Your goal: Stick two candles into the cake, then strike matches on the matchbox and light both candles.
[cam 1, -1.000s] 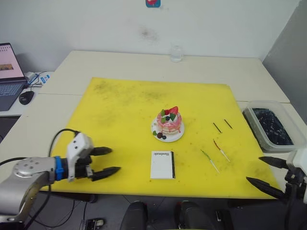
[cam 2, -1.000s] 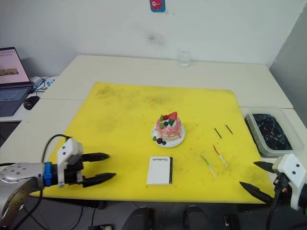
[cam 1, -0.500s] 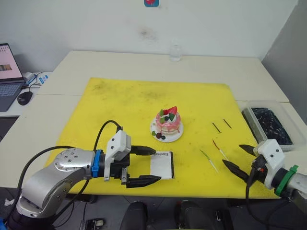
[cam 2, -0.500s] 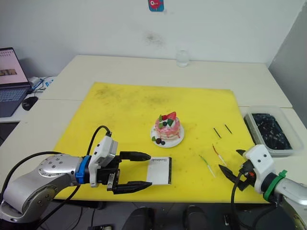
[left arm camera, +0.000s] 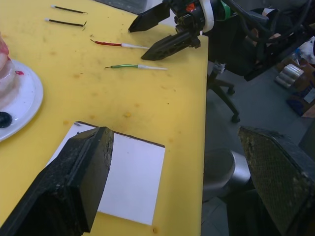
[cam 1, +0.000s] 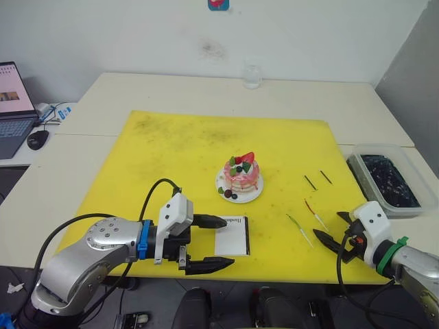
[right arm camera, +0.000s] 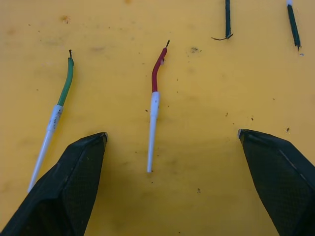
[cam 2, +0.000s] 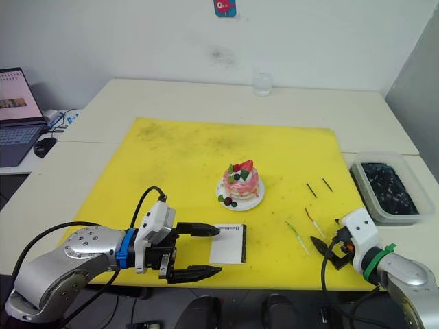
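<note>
Yellow mat point(cam 1: 185, 157) covers the middle of the pale table point(cam 1: 206, 89).

Left eye view: cake point(cam 1: 241, 173), pink-and-white layers with a strawberry, green leaves and dark berries on top, sits on a white plate point(cam 1: 226, 195) near mat centre. Matchbox point(cam 1: 232, 235), flat white with small black lettering and a dark strip on its right long side, lies flat just in front of the cake. Left gripper point(cam 1: 215, 242) is wide open, holding nothing; one fingertip is at the matchbox's left edge, the other short of the mat's front edge. Right gripper point(cam 1: 337, 229) is also spread wide and empty, low over the mat just right of the candles. Green candle point(cam 1: 300, 230) and red candle point(cam 1: 315, 214) lie flat side by side, apart, right of the matchbox. Two matches point(cam 1: 317, 179), short and dark, lie further back. Clear tub point(cam 1: 384, 179) with dark contents is off the mat on the right; a glass point(cam 1: 252, 76) stands at the back, a laptop point(cam 1: 12, 103) at far left.

Left wrist view: the matchbox's plain white face is between the open fingers point(left arm camera: 74, 187); whether the finger touches it, can't tell.

Right wrist view: red candle is centred between the fingers point(right arm camera: 69, 182), thin, slightly bent, pale end towards the gripper. Green candle is beside one finger.
</note>
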Motion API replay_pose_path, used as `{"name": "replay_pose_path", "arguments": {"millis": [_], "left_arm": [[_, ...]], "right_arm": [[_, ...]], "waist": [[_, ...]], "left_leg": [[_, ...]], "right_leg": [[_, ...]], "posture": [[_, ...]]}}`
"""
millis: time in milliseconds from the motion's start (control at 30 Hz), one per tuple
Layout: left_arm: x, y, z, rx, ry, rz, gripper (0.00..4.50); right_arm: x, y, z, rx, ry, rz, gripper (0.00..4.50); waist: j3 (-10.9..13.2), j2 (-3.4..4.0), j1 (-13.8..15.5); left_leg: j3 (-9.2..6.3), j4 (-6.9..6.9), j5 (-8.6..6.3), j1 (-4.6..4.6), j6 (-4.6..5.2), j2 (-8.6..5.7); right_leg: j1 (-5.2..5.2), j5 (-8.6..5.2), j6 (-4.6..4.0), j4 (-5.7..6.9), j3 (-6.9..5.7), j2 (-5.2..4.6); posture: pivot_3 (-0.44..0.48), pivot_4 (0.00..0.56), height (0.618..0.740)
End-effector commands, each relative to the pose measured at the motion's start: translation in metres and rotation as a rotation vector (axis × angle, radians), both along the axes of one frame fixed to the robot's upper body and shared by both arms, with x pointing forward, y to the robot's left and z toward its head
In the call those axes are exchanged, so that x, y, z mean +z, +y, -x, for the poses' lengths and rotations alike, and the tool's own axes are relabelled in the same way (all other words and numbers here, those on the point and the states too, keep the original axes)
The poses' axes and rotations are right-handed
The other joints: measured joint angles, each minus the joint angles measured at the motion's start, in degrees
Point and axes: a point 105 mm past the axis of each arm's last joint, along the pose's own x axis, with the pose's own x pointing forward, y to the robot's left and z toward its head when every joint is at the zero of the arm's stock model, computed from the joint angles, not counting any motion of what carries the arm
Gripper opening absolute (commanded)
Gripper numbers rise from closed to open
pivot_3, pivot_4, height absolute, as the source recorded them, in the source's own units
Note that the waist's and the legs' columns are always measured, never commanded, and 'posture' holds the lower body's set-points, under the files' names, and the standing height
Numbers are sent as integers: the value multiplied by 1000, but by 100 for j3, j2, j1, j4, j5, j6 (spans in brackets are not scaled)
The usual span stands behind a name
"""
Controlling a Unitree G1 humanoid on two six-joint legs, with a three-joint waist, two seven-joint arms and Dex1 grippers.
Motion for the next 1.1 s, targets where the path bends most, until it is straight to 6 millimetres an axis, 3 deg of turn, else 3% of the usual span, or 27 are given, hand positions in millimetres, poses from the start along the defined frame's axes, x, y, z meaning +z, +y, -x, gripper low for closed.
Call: {"name": "replay_pose_path", "arguments": {"millis": [33,400,700,900,1100], "left_arm": [[7,-6,2,-25,-33,18,4500],[10,-9,1,-17,-28,25,4500],[4,-5,-13,83,33,24,4500],[15,-12,-25,125,93,118,4500],[68,-39,-33,78,273,459,4500]], "right_arm": [[0,1,0,-8,3,2,3877],[-3,2,6,-13,43,-20,40],[23,2,7,-3,-6,-119,40],[63,17,11,91,-64,-265,40],[120,70,5,309,-147,-545,40]], "waist": [[0,0,0],[0,-1,0],[0,0,6],[1,-1,5],[7,-11,-11]], "left_leg": [[0,0,0,0,0,0],[1,3,0,0,0,-2],[0,2,0,-1,0,-2],[-3,3,0,-1,0,-1],[-9,9,1,-4,2,-4]], "right_leg": [[0,0,0,0,0,0],[3,-1,-1,-1,2,-3],[2,2,4,-1,2,-2],[3,11,19,0,1,1],[6,24,41,2,2,11]], "posture": [[0,150,740],[0,150,740],[0,150,740],[0,150,740],[0,150,740]]}}
